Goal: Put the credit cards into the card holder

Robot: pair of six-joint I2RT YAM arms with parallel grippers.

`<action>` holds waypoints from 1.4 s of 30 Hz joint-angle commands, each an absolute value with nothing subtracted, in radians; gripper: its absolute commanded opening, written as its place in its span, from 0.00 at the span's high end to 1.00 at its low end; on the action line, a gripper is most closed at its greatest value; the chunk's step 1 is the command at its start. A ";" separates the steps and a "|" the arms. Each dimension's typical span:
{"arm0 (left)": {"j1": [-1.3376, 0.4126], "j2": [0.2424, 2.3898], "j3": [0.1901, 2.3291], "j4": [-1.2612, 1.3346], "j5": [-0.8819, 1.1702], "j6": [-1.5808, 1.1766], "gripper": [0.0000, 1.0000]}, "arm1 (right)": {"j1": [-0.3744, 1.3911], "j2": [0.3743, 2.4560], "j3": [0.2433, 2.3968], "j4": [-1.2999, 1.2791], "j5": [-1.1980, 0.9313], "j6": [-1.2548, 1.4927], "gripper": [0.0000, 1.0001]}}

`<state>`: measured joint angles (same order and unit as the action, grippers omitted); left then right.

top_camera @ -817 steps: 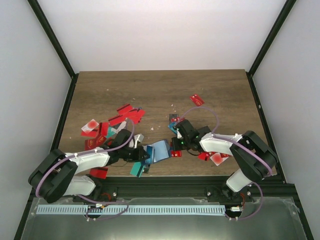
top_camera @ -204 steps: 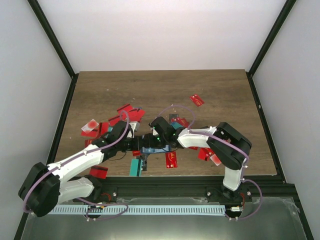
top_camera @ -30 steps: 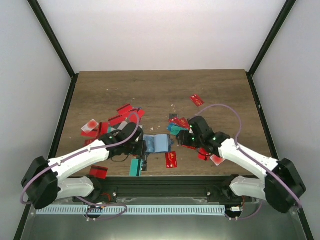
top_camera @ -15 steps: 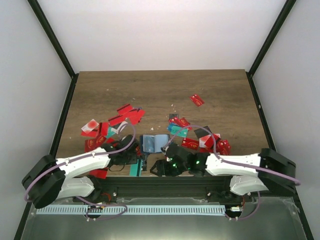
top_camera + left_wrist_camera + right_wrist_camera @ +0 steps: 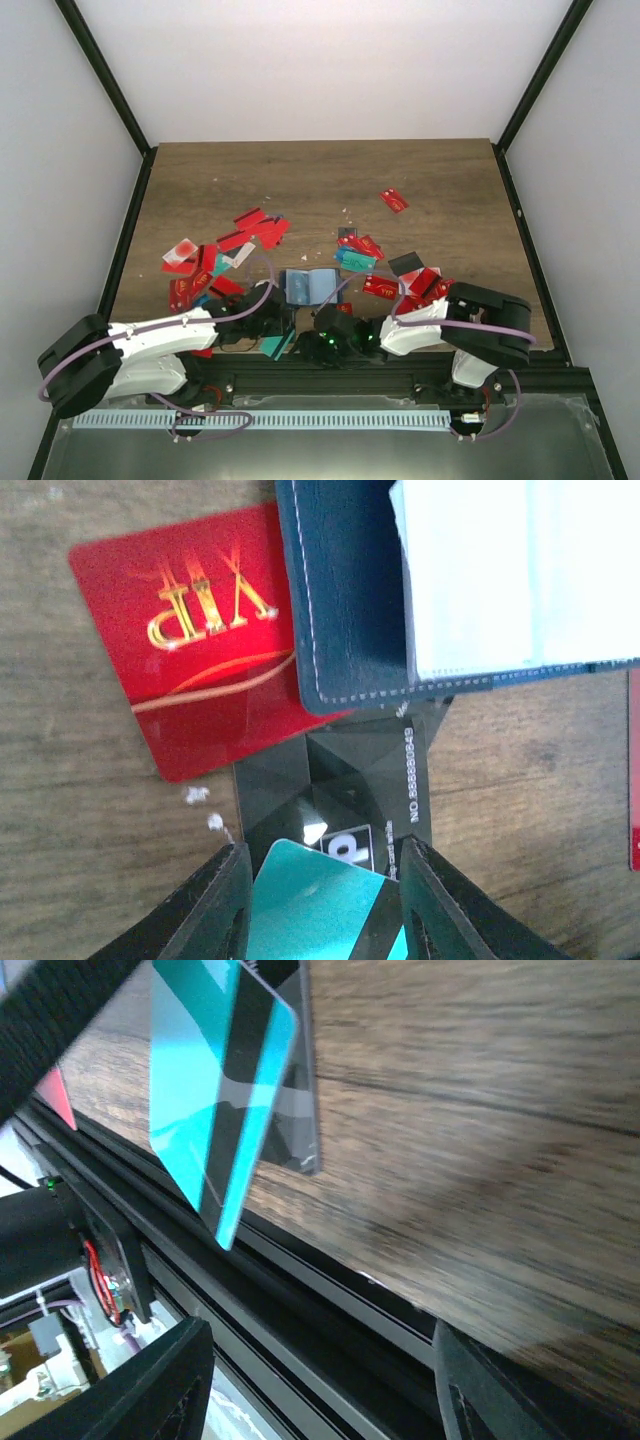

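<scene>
the left gripper is about half closed, its two fingers pressed against the edges of a teal card with a black stripe. from the other arm's camera that card looks tipped up off the wood, though i can't be sure. under it lies a black card, and beside that a red card with gold lettering, its corner tucked beneath the card holder. the holder lies open just beyond, near the front edge of the table. the right gripper hangs close by at that edge, fingers spread wide with nothing between them. more red cards litter the wood to either side.
</scene>
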<state>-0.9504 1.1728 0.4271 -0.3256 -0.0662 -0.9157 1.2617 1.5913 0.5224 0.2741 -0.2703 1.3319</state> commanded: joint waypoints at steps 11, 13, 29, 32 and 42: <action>-0.995 1.040 0.360 -0.574 -0.136 -1.034 0.53 | 1.305 1.757 0.515 0.578 -0.202 1.558 0.38; -0.996 1.052 0.339 -0.548 -0.111 -1.023 0.53 | 1.304 1.776 0.520 0.587 -0.187 1.570 0.39; -1.032 0.953 0.253 -0.452 0.101 -1.069 0.53 | 1.291 1.917 0.499 0.823 -0.149 1.643 0.48; -1.039 0.912 0.234 -0.451 0.116 -1.087 0.53 | 1.289 1.934 0.491 0.861 -0.147 1.649 0.53; -1.040 0.828 0.213 -0.471 0.126 -1.108 0.53 | 1.288 1.922 0.466 0.891 -0.135 1.635 0.83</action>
